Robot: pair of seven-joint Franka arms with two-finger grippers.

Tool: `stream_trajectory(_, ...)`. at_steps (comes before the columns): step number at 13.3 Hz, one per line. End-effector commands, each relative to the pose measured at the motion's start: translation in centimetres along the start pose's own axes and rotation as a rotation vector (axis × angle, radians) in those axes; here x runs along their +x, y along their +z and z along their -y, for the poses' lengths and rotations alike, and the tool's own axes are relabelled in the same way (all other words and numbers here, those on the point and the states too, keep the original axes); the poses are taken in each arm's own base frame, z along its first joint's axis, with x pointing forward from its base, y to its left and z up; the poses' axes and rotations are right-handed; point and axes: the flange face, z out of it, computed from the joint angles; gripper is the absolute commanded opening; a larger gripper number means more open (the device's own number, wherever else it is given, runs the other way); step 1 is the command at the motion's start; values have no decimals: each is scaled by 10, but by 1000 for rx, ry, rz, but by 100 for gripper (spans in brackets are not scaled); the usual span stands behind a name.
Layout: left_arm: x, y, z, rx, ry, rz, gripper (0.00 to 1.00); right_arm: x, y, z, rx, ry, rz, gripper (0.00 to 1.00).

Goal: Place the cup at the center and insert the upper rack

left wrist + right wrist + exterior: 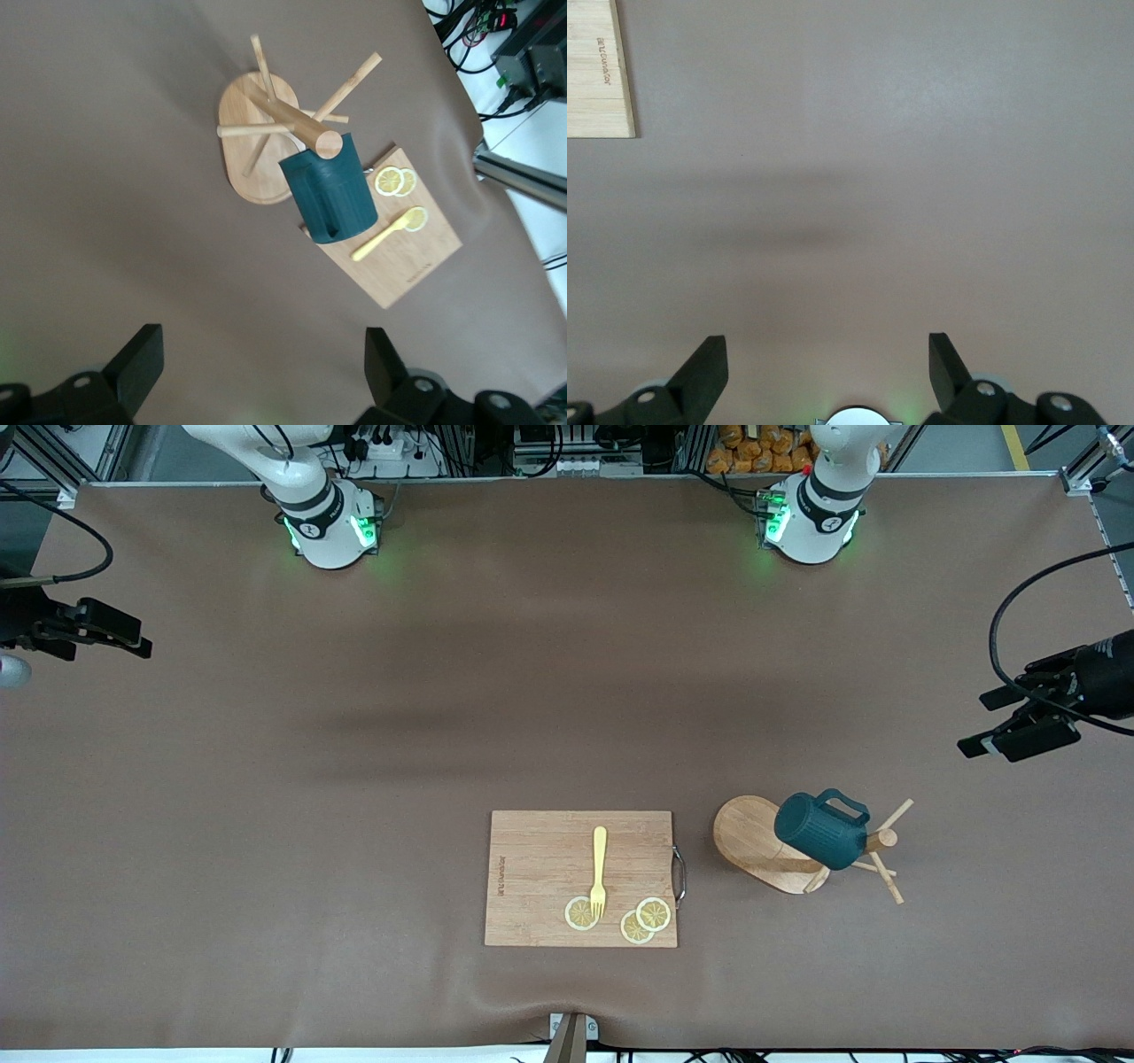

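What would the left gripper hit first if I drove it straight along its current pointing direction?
Probably bare table: the open left gripper points just short of the cup hanging on the upper rack. Depth is unclear.

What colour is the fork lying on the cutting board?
Pale yellow. The fork lies on the wooden cutting board, tines over a lemon slice; clearest in the front view.

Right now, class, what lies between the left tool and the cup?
Only bare brown table between the left tool and the cup, seen in the front view.
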Motion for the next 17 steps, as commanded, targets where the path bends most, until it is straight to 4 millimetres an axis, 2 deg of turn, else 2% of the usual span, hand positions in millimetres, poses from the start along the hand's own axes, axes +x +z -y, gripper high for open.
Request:
stream_trajectory(1,-20,-2,5,98,94,-45,100,-5,-3,-1,-7,3,2,100)
stream_trajectory(4,-30,-14,11,169,208,-86,100,-5,-3,-2,-7,3,0,100)
stream_trajectory(8,-43,-17,13,269,348,-128,100,-5,-3,-2,-7,3,0,100)
stream_trajectory(11,-52,-27,22,288,445,-133,100,-5,-3,-2,-7,3,0,100)
stream_trajectory(17,-66,-35,23,363,689,-131,100,-4,-4,-3,-7,4,-1,100)
